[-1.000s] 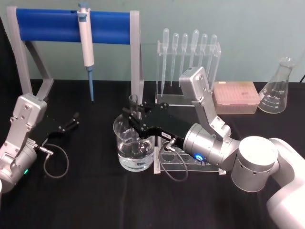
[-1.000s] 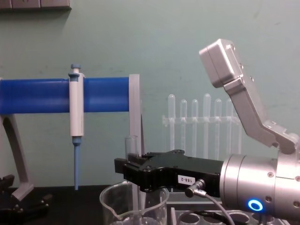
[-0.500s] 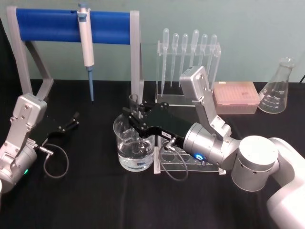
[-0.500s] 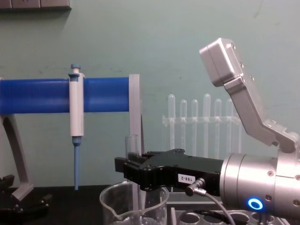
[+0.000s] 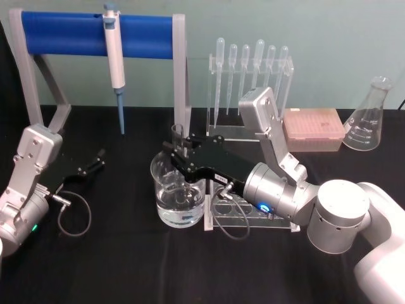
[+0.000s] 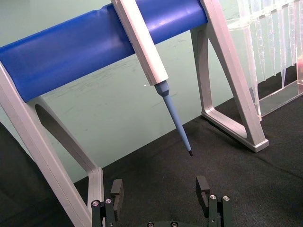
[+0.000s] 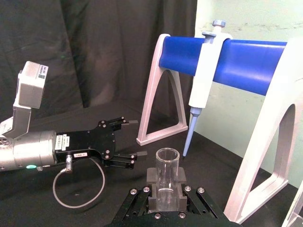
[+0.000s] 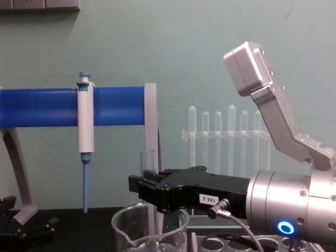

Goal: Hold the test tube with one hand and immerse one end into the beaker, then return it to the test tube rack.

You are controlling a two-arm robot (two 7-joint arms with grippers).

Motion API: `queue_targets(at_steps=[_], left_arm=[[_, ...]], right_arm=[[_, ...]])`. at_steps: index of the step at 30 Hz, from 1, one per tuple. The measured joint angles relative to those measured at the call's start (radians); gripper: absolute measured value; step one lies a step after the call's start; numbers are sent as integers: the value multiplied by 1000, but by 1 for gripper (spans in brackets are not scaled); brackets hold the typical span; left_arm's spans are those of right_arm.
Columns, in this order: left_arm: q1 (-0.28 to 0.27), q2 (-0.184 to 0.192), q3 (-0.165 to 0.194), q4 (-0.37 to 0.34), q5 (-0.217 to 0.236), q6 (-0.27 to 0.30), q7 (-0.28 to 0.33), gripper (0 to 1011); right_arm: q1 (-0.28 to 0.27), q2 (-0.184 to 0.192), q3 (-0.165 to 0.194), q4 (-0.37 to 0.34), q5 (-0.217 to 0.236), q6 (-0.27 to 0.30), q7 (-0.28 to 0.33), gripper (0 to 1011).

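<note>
Far left, left pincer parked low over the tabletop, spread wide. Next, one pipettor hanging. Centre: one tube, upright, clamped in right pincer, lower end inside one beaker. Beyond, six pipettes, one flask.

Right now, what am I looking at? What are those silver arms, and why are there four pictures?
It's a robot with two arms at a black table. One picture comes from a camera on its head, one from its chest, and one from each wrist. The right gripper pinches a glass test tube upright, with the lower end down inside the beaker of water. I can't tell whether it touches the water. The left gripper sits at the left, open and empty. Beside the beaker is the clear test tube rack. Behind are a pipettor hanging on a blue stand, thin pipettes, a pink box and a flask.
</note>
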Motion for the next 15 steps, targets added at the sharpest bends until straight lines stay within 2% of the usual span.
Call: queue_targets(at_steps=[15], left_arm=[[0, 0, 0, 0, 0, 0, 0, 1000]], right_arm=[[0, 0, 0, 0, 0, 0, 0, 227]])
